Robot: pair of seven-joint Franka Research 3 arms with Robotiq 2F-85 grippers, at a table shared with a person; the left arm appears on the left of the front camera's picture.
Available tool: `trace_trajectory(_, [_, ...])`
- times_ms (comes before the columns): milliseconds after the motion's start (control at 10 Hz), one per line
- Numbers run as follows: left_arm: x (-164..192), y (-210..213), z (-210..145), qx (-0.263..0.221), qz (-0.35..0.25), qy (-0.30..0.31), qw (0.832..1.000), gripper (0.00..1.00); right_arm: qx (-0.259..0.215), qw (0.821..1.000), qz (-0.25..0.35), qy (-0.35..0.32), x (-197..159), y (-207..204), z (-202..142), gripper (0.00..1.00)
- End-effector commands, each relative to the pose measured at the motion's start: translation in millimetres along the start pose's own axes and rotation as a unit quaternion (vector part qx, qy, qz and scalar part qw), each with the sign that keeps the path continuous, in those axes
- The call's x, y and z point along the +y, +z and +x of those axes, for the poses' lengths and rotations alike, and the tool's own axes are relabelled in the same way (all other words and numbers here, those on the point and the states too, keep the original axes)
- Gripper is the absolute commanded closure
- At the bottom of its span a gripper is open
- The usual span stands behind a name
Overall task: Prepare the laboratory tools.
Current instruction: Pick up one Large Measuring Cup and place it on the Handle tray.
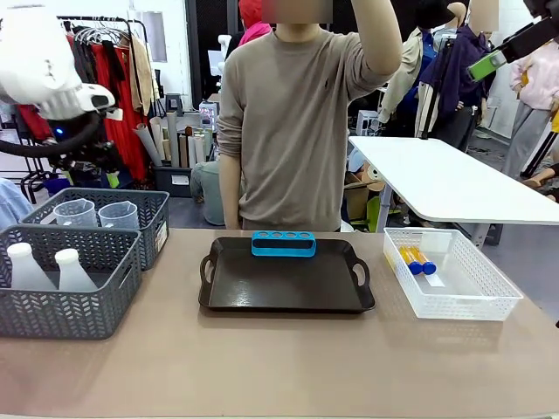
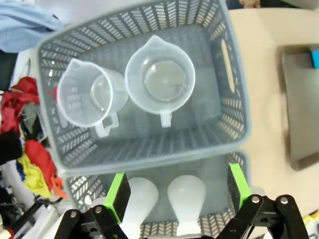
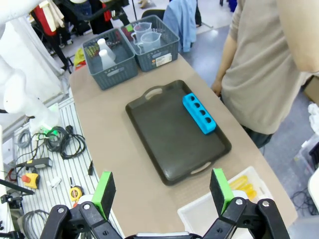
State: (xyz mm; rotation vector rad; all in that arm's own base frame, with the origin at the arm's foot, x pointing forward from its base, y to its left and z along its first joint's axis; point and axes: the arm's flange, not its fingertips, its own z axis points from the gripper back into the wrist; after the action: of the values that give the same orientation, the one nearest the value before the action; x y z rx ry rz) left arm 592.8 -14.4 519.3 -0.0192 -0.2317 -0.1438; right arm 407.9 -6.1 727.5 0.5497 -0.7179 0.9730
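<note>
- The tray [image 1: 288,284] lies on the middle of the table [image 1: 262,371], in front of the person [image 1: 297,131] standing at the far edge.
- The rack [image 1: 284,243] stands on the tray, along its far rim, midway between the two handles.
- The right basket [image 1: 456,308] sits to the right of the tray, apart from it.
- Two tubes [image 1: 416,259] lie side by side in the far left part of the right basket.
- The near-left basket [image 1: 61,312] sits at the table's left side, with the far-left basket [image 1: 155,229] just behind it.
- Two beakers [image 1: 76,212] stand side by side in the far-left basket.
- Two flasks [image 1: 24,268] stand upright, side by side, in the near-left basket.

Blue rack [image 1: 284,243] on tray [image 1: 288,292]; yellow tubes [image 1: 416,258] in white basket [image 1: 493,301]; beakers [image 1: 118,215], flasks [image 1: 72,271] in grey baskets [image 1: 52,319].
</note>
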Motion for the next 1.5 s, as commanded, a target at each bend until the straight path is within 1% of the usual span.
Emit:
trace_trajectory(0, [-6,-7,17,0.004,0.025,0.037,0.999,0.00,-0.002,1.000,0.001,-0.002,2,0,2,0.00])
trace_trajectory(100, [-8,-22,21,0.011,0.027,0.041,0.999,0.00,-0.002,1.000,0.001,-0.002,2,0,2,0.00])
trace_trajectory(200, [-6,-37,26,0.017,0.033,0.071,0.997,0.00,-0.002,1.000,0.001,-0.002,2,0,2,0.00])
trace_trajectory(300, [-4,-47,25,0.030,0.035,0.083,0.995,0.00,-0.002,1.000,0.001,-0.002,2,0,2,0.00])
trace_trajectory(500, [4,-64,27,0.047,0.034,0.077,0.995,0.00,-0.002,1.000,0.001,-0.002,2,0,2,0.00])
trace_trajectory(800, [7,-90,25,0.079,0.020,0.070,0.994,0.00,-0.002,1.000,0.001,-0.002,2,0,2,0.00])
trace_trajectory(1200, [17,-115,33,0.086,0.010,0.037,0.996,0.00,-0.002,1.000,0.001,-0.002,2,0,2,0.00])
trace_trajectory(1400, [17,-121,36,0.082,0.008,0.038,0.996,0.00,-0.002,1.000,0.001,-0.002,2,0,2,0.00])
